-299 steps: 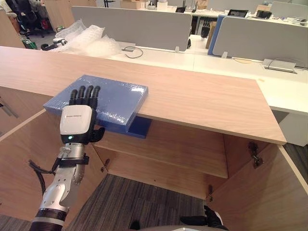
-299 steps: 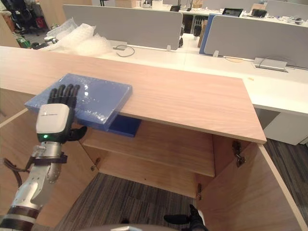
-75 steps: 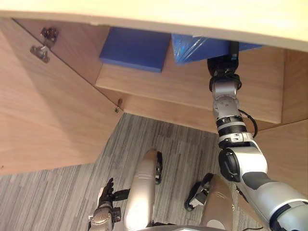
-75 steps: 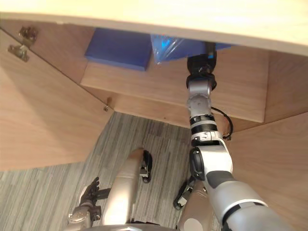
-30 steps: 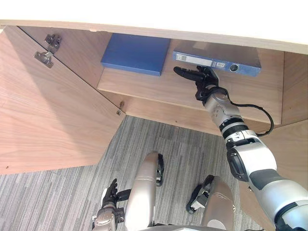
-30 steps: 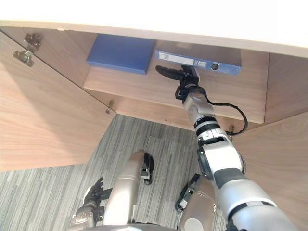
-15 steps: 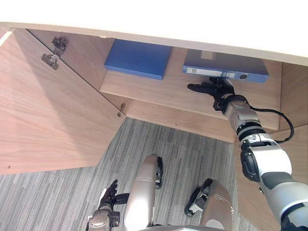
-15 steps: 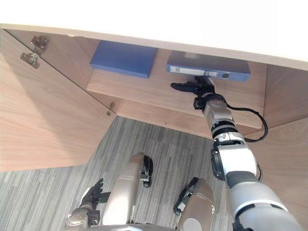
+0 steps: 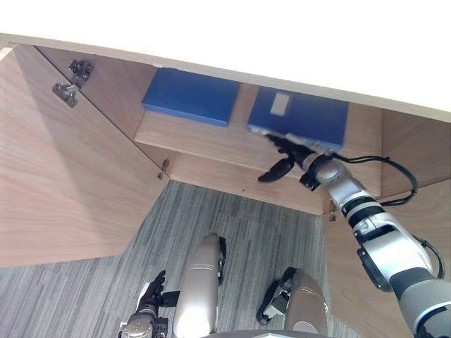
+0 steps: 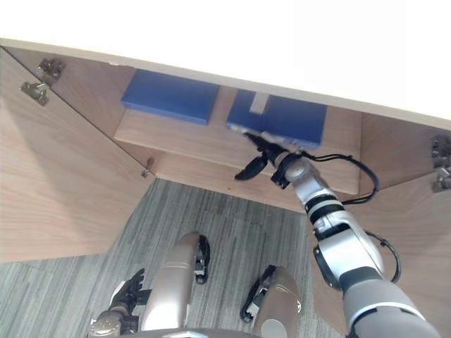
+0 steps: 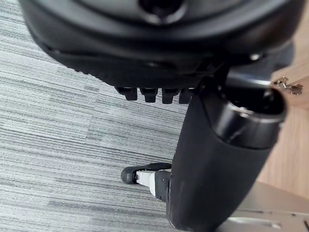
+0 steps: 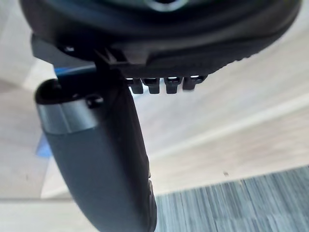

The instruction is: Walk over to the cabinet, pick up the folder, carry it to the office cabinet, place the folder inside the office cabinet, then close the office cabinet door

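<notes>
The right arm [image 9: 373,232] is stretched forward and up, with the elbow nearly straight. The right robot hand [image 9: 296,158] is held open, and nothing is gripped. Its fingers [image 9: 280,145] are laid out straight toward the left, and the thumb [image 9: 275,171] is splayed out below them. Down low, the left robot hand [image 9: 144,320] is hung at the side with its fingers relaxed.

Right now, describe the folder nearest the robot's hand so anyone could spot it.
Inside the open cabinet, two blue items lie on the shelf. The folder is the right one, by the right hand; it bears a pale label, which the left item lacks.
</notes>
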